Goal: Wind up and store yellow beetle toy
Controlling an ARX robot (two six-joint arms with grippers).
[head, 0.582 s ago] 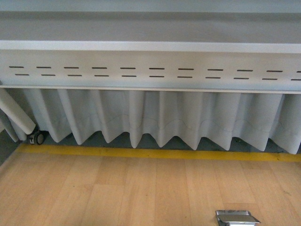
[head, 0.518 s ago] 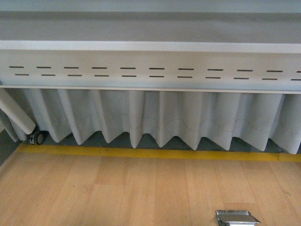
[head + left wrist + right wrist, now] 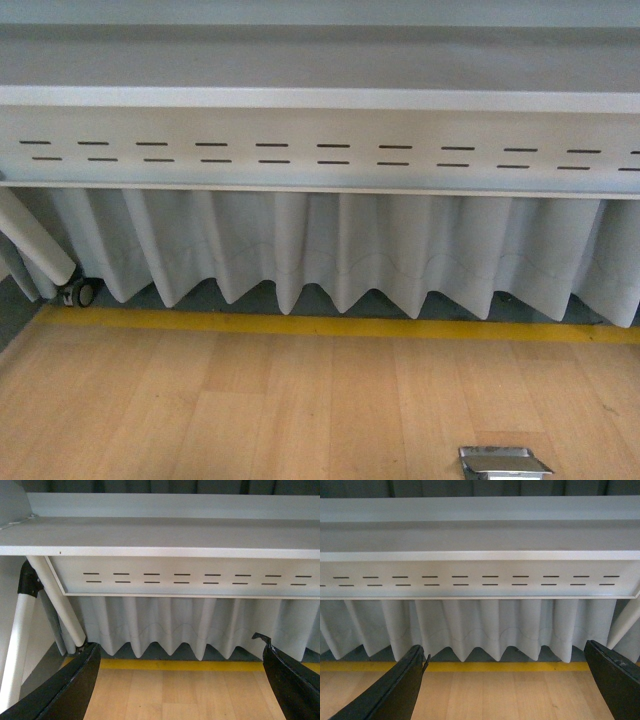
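The yellow beetle toy is out of view in every frame. My left gripper [image 3: 182,680] is open and empty, with its black fingers [image 3: 70,685] at the two lower corners of the left wrist view, over bare wooden tabletop. My right gripper [image 3: 505,680] is open and empty too, its dark fingers [image 3: 395,690] spread wide above the wood. Neither arm shows in the front view.
The wooden table [image 3: 250,410] ends at a yellow tape strip [image 3: 330,327] along its far edge. Beyond it hangs a pleated grey curtain [image 3: 340,250] under a slotted white panel [image 3: 320,150]. A shiny metal piece [image 3: 503,463] lies at the near right. White tube legs [image 3: 55,600] stand at the left.
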